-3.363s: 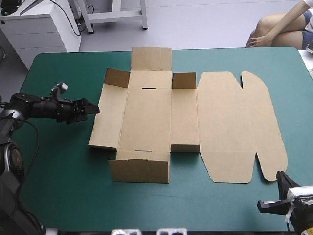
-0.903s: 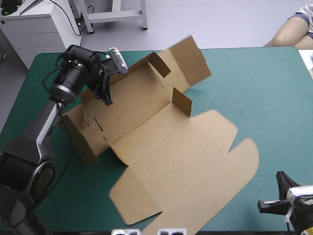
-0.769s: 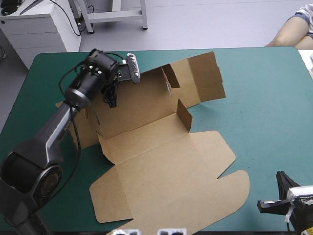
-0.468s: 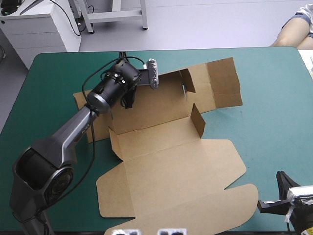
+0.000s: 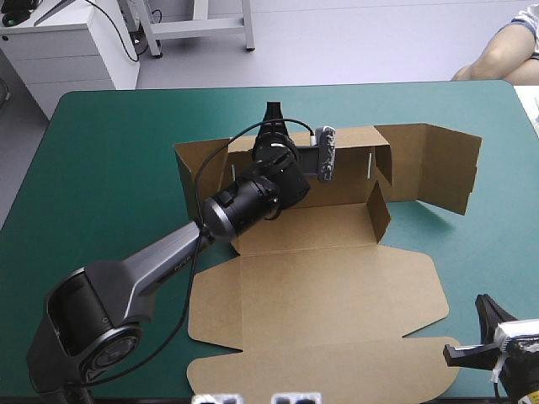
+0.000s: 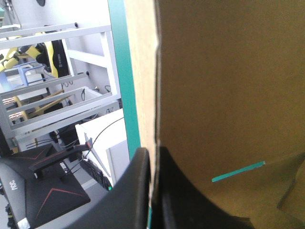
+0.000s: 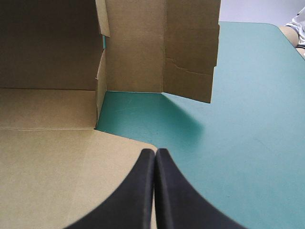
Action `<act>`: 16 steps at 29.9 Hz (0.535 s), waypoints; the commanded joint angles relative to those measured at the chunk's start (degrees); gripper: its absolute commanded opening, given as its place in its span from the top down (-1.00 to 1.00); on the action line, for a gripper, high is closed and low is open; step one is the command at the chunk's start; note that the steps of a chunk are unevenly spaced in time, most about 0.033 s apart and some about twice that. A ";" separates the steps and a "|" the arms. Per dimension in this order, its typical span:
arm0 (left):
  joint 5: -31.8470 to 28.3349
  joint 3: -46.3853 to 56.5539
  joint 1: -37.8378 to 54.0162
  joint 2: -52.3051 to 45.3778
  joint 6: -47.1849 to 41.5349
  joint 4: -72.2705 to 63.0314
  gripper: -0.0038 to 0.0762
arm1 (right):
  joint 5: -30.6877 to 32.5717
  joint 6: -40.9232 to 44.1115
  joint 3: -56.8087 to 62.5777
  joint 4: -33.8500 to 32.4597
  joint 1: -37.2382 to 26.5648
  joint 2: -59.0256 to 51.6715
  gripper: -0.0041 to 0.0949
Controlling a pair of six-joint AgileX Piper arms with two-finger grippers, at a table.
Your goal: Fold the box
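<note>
At the middle of the table (image 5: 109, 151), the box (image 5: 320, 286) is part-raised: far wall upright, end flaps standing, lid flat (rounded corners) pointing at the near edge, long axis left-right. The left gripper (image 6: 151, 157) pinches the far wall's edge. The right gripper (image 7: 155, 151), pressed together, sits over the lid's near right corner.
</note>
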 commanded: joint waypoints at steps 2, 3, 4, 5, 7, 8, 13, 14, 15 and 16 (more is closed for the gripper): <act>0.27 2.70 -3.75 -4.10 -7.28 7.68 0.92 | -4.08 -0.26 -1.32 -0.87 -0.31 -0.26 0.96; -0.09 3.78 -4.41 -4.55 -8.33 8.58 0.92 | -4.08 -0.26 -1.32 -0.87 -0.31 -0.26 0.96; -0.86 5.24 -5.15 -5.28 -9.73 9.73 0.92 | -4.08 -0.26 -1.32 -0.87 -0.31 -0.26 0.96; -1.75 6.77 -5.92 -6.10 -11.12 10.94 0.92 | -4.08 -0.26 -1.32 -0.87 -0.31 -0.26 0.96; -3.75 10.13 -7.41 -8.20 -13.85 13.16 0.92 | -4.08 -0.26 -1.32 -0.87 -0.31 -0.26 0.96; -4.32 11.72 -8.03 -9.29 -15.27 13.86 0.92 | -4.08 -0.26 -1.32 -0.87 -0.31 -0.26 0.96; -6.17 18.87 -9.58 -13.62 -22.67 19.92 0.92 | -4.08 -0.38 -1.32 -0.87 -0.31 -0.26 0.96; -6.46 20.32 -9.62 -14.29 -24.64 21.48 0.92 | -4.08 -0.38 -1.32 -0.87 -0.31 -0.26 0.96; -6.61 21.52 -9.62 -14.67 -26.39 22.44 0.92 | -4.08 -0.38 -1.32 -0.87 -0.31 -0.26 0.96; -6.48 22.54 -9.62 -14.81 -27.88 23.68 0.92 | -4.08 -0.38 -1.32 -0.87 -0.31 -0.26 0.96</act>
